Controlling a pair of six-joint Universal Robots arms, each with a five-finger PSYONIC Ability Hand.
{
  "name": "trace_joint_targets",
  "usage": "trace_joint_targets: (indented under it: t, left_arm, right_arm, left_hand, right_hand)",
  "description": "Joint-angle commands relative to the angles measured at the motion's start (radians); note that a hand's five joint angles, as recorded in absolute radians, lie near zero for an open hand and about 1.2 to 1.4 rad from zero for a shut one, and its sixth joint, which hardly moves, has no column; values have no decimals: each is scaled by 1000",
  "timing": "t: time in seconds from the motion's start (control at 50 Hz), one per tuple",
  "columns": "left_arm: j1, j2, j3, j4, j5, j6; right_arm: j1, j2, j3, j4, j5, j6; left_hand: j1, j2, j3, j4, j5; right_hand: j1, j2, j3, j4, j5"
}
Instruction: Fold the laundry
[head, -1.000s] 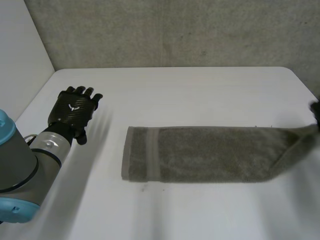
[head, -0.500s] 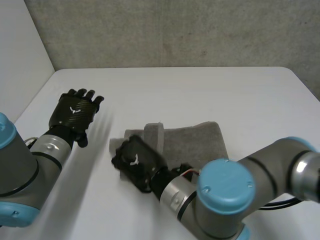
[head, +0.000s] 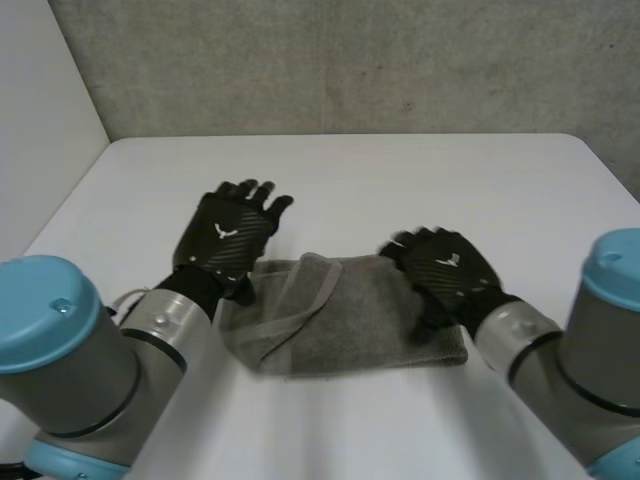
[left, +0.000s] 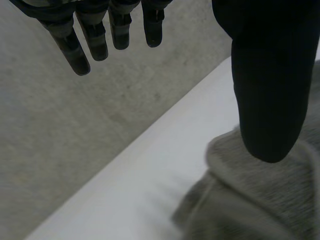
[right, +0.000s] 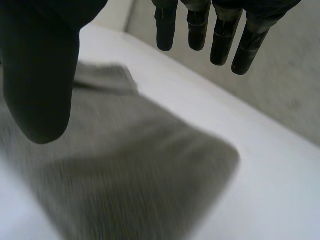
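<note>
Grey-brown terry, the towel (head: 350, 322) lies folded over itself near the middle of the white table (head: 400, 175), between my two hands. Its right part sits flat, while its left end is rumpled, with the woven band turned up in a loose ridge. The left hand (head: 228, 238) is at the towel's far left corner. In its wrist view the fingers (left: 100, 42) are straight and spread over bare table, and the thumb (left: 267, 90) hangs above the rumpled edge with nothing pinched. The right hand (head: 450, 272) is over the towel's right end, palm down. In its wrist view the fingers (right: 222, 37) are stretched out and apart, the cloth lies under the palm, and it grips nothing. I cannot tell whether either palm actually touches the cloth. A rough grey wall (head: 350, 65) stands behind the table.
</note>
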Motion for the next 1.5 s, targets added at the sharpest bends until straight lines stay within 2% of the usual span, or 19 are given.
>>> trace_joint_targets:
  t: [0.02,0.2,0.32,0.4,0.44,0.46,0.5,0.52,0.56,0.6,0.84,1.0,1.12,1.2,1.32,1.4,1.44,1.48,1.5]
  left_arm:
    - [-79,-111,65,-13,9,-114]
    - [-108,-190,120,-6,2,-120]
    - [-91,-296,192,-11,-4,-113]
    - [-57,-330,216,-11,-72,-97]
    - [-5,-339,233,-10,-209,-70]
    - [-5,-339,233,-9,-210,-70]
    - [24,-338,233,-11,-299,-33]
    - [24,-338,233,-11,-299,-33]
    - [26,-336,226,-14,-304,-10]
    - [20,-327,203,-25,-308,38]
    - [-54,-125,95,-40,-305,53]
    - [-62,4,40,-39,-304,53]
    - [-45,37,26,-39,-314,52]
    - [-7,50,22,-42,-317,33]
    - [17,56,17,-48,-313,-36]
    - [41,76,0,-57,-310,-99]
    - [47,81,0,-59,-308,-109]
    - [49,84,2,-59,-307,-116]
    - [49,86,8,-59,-305,-117]
  right_arm:
    - [-130,2,109,1,-2,-69]
    - [-135,19,147,-30,7,-131]
    - [-127,25,167,-79,15,-131]
    - [-125,28,176,-105,13,-112]
    - [-125,34,179,-119,15,-111]
    - [-125,34,179,-119,15,-111]
    - [-125,47,179,-143,17,-111]
    - [-125,47,179,-143,17,-111]
    - [-125,47,178,-157,18,-111]
    - [-127,45,178,-160,18,-111]
    - [-125,37,158,-148,41,-184]
    - [-101,-13,50,-139,89,-407]
    - [169,13,-134,-137,75,-448]
    - [343,167,-244,-128,46,-451]
    - [450,352,-325,-76,-63,-441]
    - [450,343,-350,-57,-75,-413]
    - [448,318,-355,-53,-74,-373]
    - [395,230,-359,-53,-54,-219]
    - [395,229,-359,-53,-54,-218]
  left_hand:
    - [23,34,34,33,-5]
    - [49,61,60,59,21]
    - [55,66,66,65,27]
    - [90,102,101,101,62]
    - [93,105,104,103,65]
    - [93,105,104,103,65]
    - [93,105,104,104,65]
    - [93,105,104,103,65]
    - [93,105,104,103,65]
    - [90,102,101,101,62]
    - [49,61,60,59,21]
    - [32,43,42,42,3]
    - [23,34,34,33,-5]
    - [20,31,31,30,-8]
    - [17,28,28,27,-11]
    - [26,37,37,36,-3]
    - [26,37,37,36,-3]
    - [26,37,37,36,-3]
    - [26,37,37,36,-3]
  right_hand:
    - [-38,-52,-35,-58,-58]
    - [-38,-52,-35,-58,-58]
    - [142,128,145,122,122]
    - [368,353,371,348,348]
    - [497,482,499,476,477]
    - [498,483,500,477,478]
    - [787,773,790,767,767]
    - [788,774,791,768,769]
    - [1165,1150,1168,1144,1145]
    - [1184,1169,1186,1163,1164]
    - [1184,1169,1186,1163,1164]
    - [1184,1169,1186,1163,1164]
    - [1184,1169,1186,1163,1164]
    - [1184,1169,1186,1163,1164]
    - [1184,1169,1186,1163,1164]
    - [1184,1169,1186,1163,1164]
    - [1064,1050,1067,1044,1045]
    - [458,443,460,437,438]
    - [454,439,457,433,434]
